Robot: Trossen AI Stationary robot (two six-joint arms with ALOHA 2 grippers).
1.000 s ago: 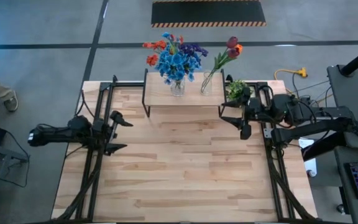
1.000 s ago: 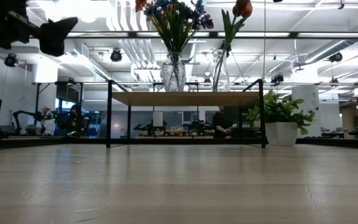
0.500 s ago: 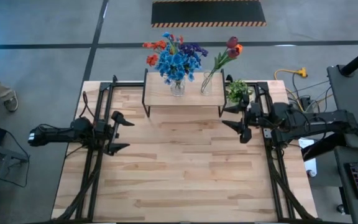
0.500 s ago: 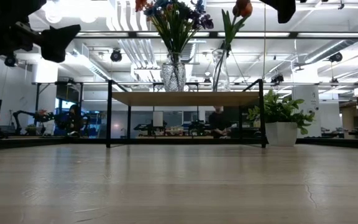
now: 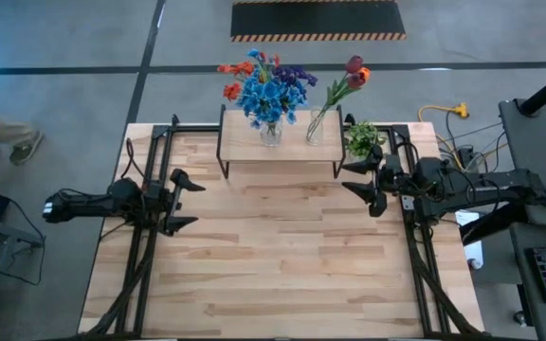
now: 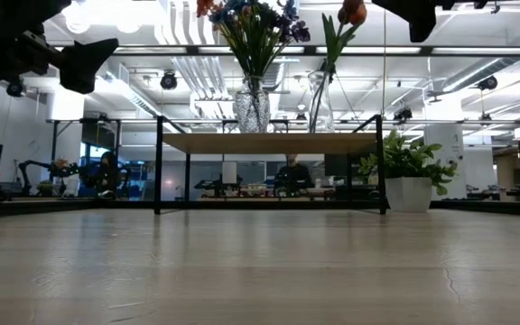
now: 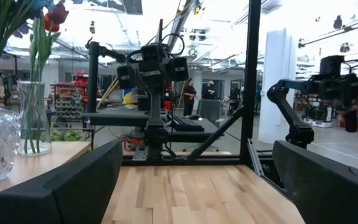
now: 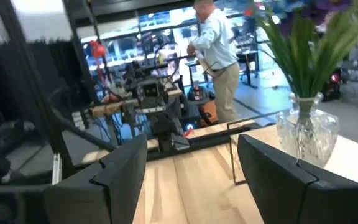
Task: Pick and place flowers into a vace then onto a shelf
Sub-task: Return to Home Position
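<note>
The shelf (image 5: 278,147) stands at the table's far edge on thin black legs. On its plank stand two vases. A cut-glass vase (image 5: 270,133) holds blue, orange-red and purple flowers (image 5: 265,87). A slim glass vase (image 5: 314,130) holds the dark red tulips (image 5: 354,71). In the low view both vases (image 6: 252,106) (image 6: 320,101) rest upright on the shelf top (image 6: 269,143). My left gripper (image 5: 193,203) hovers open over the table's left side. My right gripper (image 5: 347,180) hovers open just right of the shelf, holding nothing. Each wrist view shows its own fingers wide apart.
A small leafy potted plant (image 5: 360,137) sits on the table at the shelf's right end, close behind my right gripper. Black frame rails (image 5: 145,237) (image 5: 415,237) run along both table sides. Bare wooden tabletop (image 5: 273,256) stretches from the shelf to the near edge. A person (image 8: 219,62) stands beyond the table.
My right gripper has drawn back a little from the shelf toward the table's right edge and sunk, so its dark tip now shows at the top of the low view. It stays open. The vases and flowers have not moved.
</note>
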